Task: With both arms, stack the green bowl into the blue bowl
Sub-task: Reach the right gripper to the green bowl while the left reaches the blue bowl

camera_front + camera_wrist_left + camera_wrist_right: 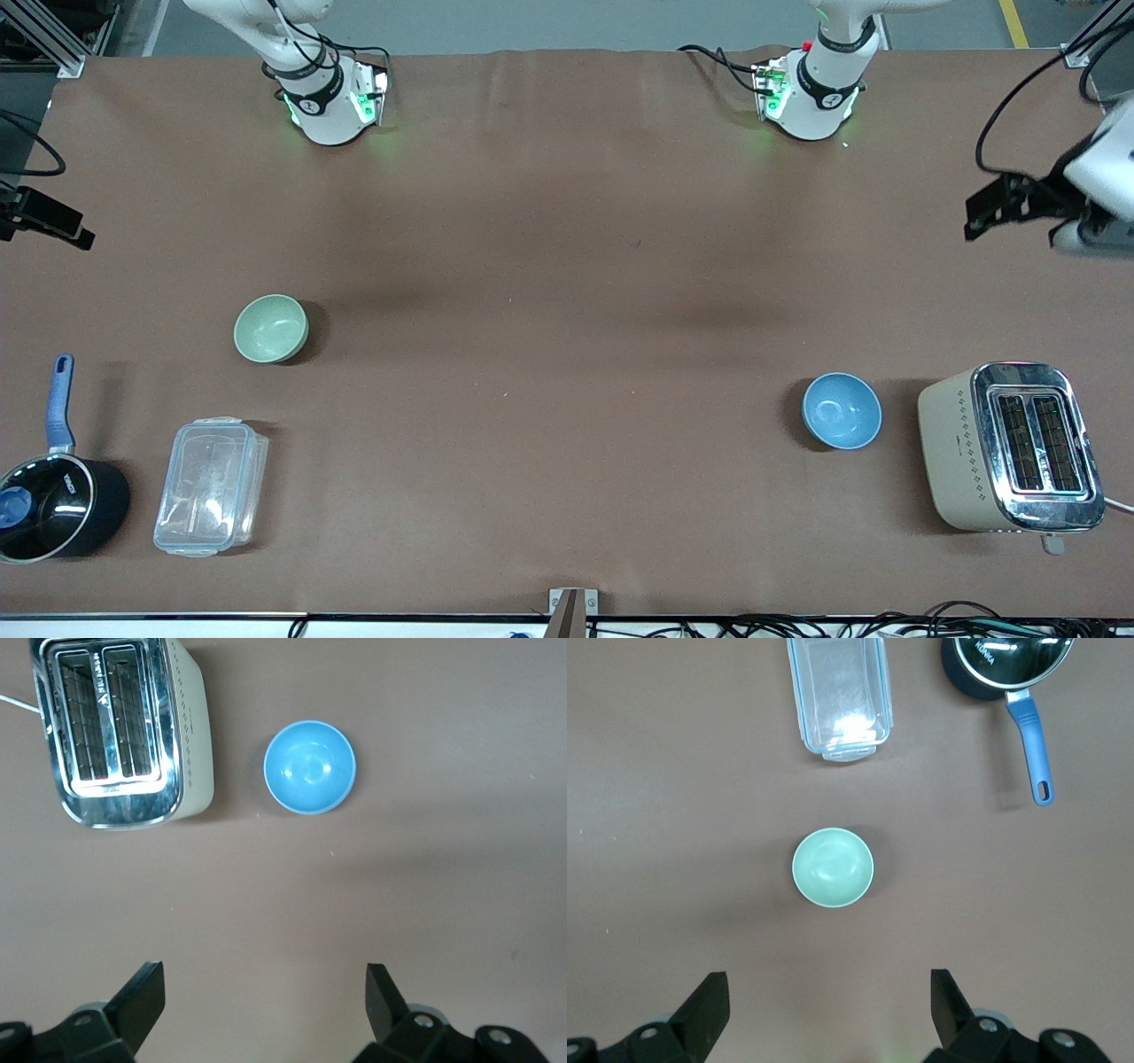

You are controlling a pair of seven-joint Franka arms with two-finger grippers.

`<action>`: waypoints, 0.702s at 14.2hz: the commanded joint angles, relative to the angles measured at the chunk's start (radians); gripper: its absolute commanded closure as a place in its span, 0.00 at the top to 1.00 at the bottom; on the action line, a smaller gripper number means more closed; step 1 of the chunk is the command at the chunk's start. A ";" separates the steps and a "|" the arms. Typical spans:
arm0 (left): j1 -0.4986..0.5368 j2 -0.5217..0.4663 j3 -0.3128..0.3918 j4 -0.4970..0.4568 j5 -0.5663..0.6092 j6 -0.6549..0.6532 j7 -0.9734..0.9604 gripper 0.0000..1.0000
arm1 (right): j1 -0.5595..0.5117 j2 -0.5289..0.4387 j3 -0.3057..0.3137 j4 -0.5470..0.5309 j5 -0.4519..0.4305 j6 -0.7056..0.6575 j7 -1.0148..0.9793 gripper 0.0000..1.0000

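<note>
Hovering both wide-open, empty grippers high, right gripper [824, 1010] over the glossy pale-green bowl [271, 329], left gripper [266, 1010] over the glossy sky-blue bowl [842, 410], well apart, I judged the green one light, stiff, slippery; pinch its rim.

Two empty bowls, upright and well apart on the brown surface [567, 266].
The pale green bowl [271, 329] sits toward the right arm's end; the glossy sky-blue bowl [842, 411] sits toward the left arm's end, slightly nearer the front camera.
</note>
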 commanded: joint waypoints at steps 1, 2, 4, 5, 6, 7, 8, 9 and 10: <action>0.018 0.086 -0.001 -0.015 0.019 0.104 -0.004 1.00 | 0.006 -0.002 -0.007 -0.106 0.008 0.011 -0.051 1.00; 0.017 0.095 -0.001 -0.067 0.020 0.184 -0.004 1.00 | 0.011 -0.020 -0.006 -0.176 0.008 0.059 -0.052 1.00; 0.018 0.118 -0.001 -0.178 0.020 0.343 -0.007 1.00 | 0.008 -0.038 -0.006 -0.329 0.008 0.194 -0.054 1.00; 0.020 0.150 -0.001 -0.215 0.024 0.421 -0.005 1.00 | 0.001 -0.040 -0.007 -0.407 0.008 0.278 -0.060 1.00; 0.025 0.175 -0.001 -0.238 0.024 0.481 -0.005 1.00 | 0.000 -0.046 -0.009 -0.494 0.007 0.383 -0.074 1.00; 0.025 0.203 -0.001 -0.250 0.024 0.528 -0.005 1.00 | 0.000 -0.051 -0.009 -0.558 0.007 0.466 -0.075 1.00; 0.022 0.238 -0.001 -0.250 0.024 0.558 -0.005 1.00 | 0.000 -0.049 -0.010 -0.610 0.002 0.539 -0.077 1.00; 0.023 0.272 -0.001 -0.246 0.026 0.575 -0.005 1.00 | 0.000 -0.046 -0.010 -0.659 -0.006 0.616 -0.081 1.00; 0.023 0.304 -0.001 -0.249 0.026 0.603 -0.005 1.00 | -0.005 -0.046 -0.010 -0.702 -0.009 0.685 -0.089 1.00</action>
